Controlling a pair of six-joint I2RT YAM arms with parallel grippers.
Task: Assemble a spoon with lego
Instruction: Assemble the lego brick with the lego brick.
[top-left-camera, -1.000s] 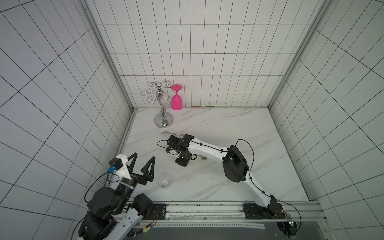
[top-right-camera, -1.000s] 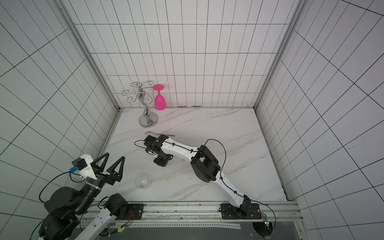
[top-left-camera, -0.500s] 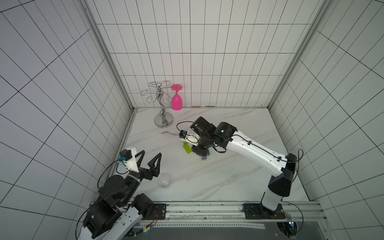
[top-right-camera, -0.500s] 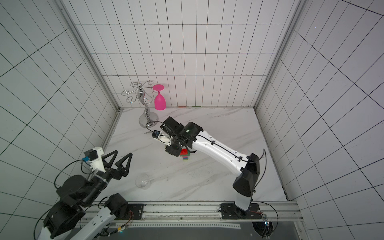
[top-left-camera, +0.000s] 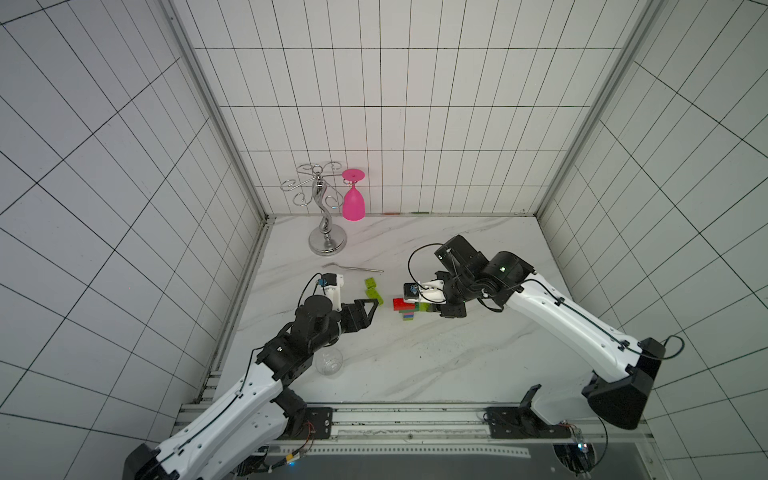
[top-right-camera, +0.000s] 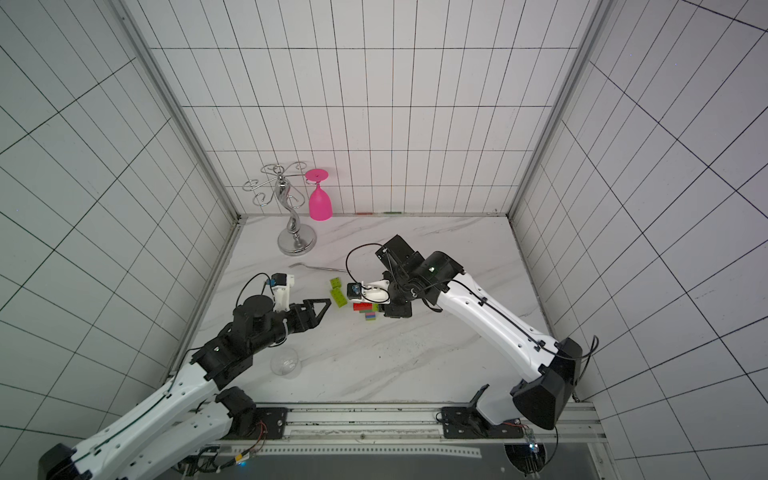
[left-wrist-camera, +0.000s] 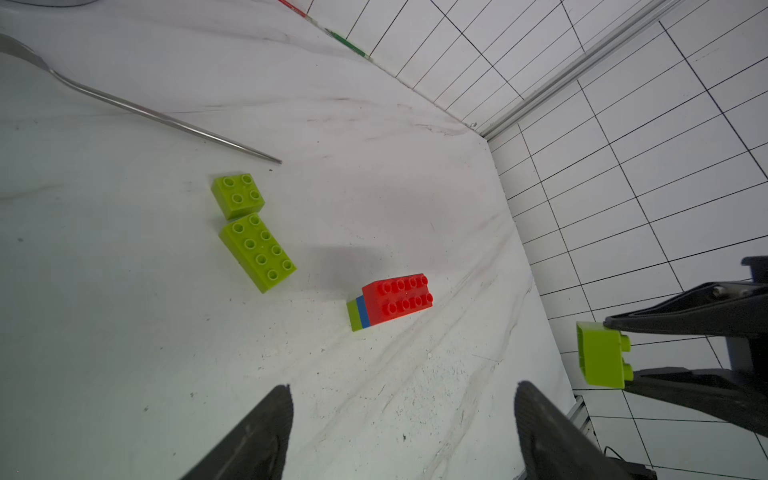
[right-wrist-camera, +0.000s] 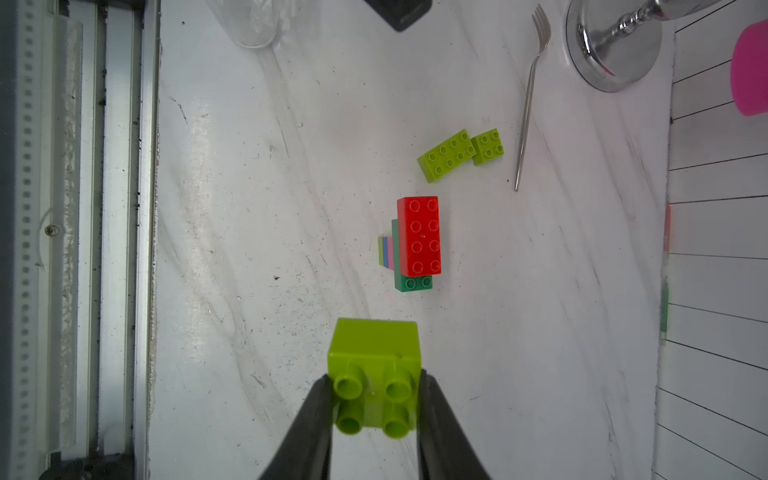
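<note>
On the white marble tabletop (right-wrist-camera: 249, 208) your flat multi-colour brick spoon (right-wrist-camera: 419, 237) is lying part-built near your right gripper (right-wrist-camera: 374, 399), which is clamping a small lime-green studded brick (right-wrist-camera: 376, 340), while your left gripper (left-wrist-camera: 403, 390) is gaping empty.

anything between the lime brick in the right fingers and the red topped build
Nothing visible: only bare tabletop lies between the held lime brick and the build. The long lime brick, the small lime brick and the fork lie beyond the build.
</note>
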